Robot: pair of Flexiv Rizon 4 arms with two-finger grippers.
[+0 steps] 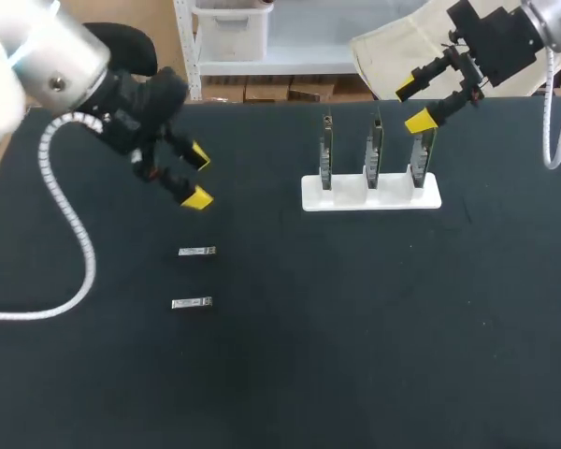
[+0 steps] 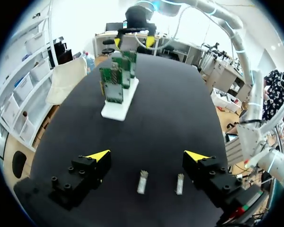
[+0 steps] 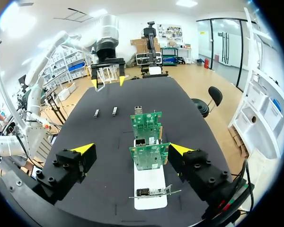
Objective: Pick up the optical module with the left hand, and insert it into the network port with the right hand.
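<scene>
Optical module (image 1: 197,251), position? (K.)

Flat on the black table (image 1: 290,374), left half, nothing holding it. A second module (image 1: 192,303) lies just beside it on the near side, parallel, not touching. (M.)

Left gripper (image 1: 198,178)? (K.)

Hangs over the table near the two modules. Fingers (image 1: 196,197) spread wide, nothing between them. Left wrist view: both modules lie on the table in the gap between the yellow tips (image 2: 98,156), neither in contact with them. (M.)

Right gripper (image 1: 413,103)? (K.)

Also spread and empty. It is over the right-hand end of the white stand (image 1: 371,192), well apart from the modules. (M.)

Stand contents? (K.)

Three green circuit boards (image 1: 375,154), upright in a row along the stand. Right wrist view: the nearest board shows between the open fingers, and I can see no contact. (M.)
</scene>
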